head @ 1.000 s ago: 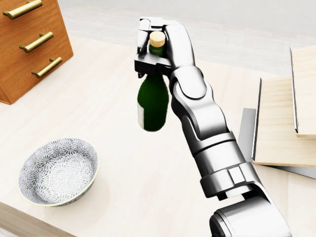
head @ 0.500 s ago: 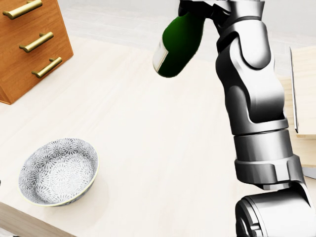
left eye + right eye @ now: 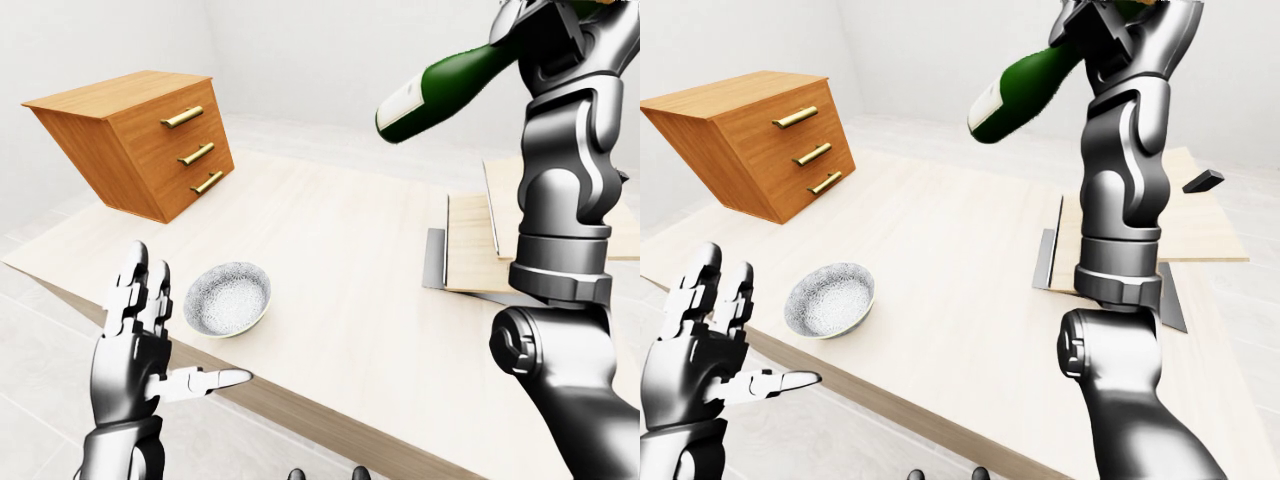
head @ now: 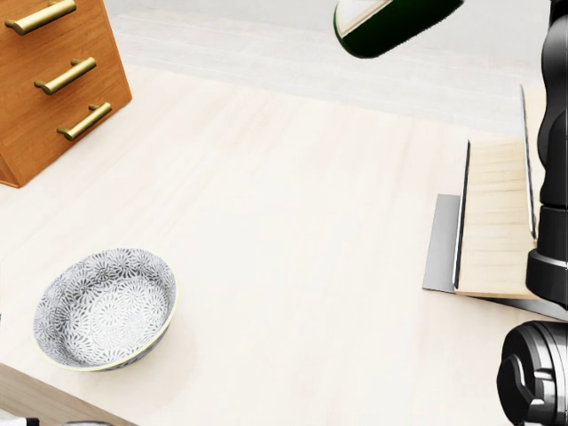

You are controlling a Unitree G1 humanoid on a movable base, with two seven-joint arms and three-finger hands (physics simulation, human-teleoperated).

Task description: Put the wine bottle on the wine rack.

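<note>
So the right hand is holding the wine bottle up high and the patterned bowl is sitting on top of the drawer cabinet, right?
Not quite. The right hand does hold the wine bottle high, but the patterned bowl sits on the table, apart from the drawer cabinet, as the left-eye view shows.

Head view: looks steeply down, close onto the pale wooden desk [image 4: 293, 231], framing the patterned grey ceramic bowl [image 4: 105, 308] at lower left and the orange wooden drawer chest with brass handles [image 4: 53, 80] at upper left. Left-eye and right-eye views: set farther back, facing more level across the same desk toward the white walls. All three share bowl, chest and the flat pale wooden boards [image 3: 480, 250] on the right.
</note>
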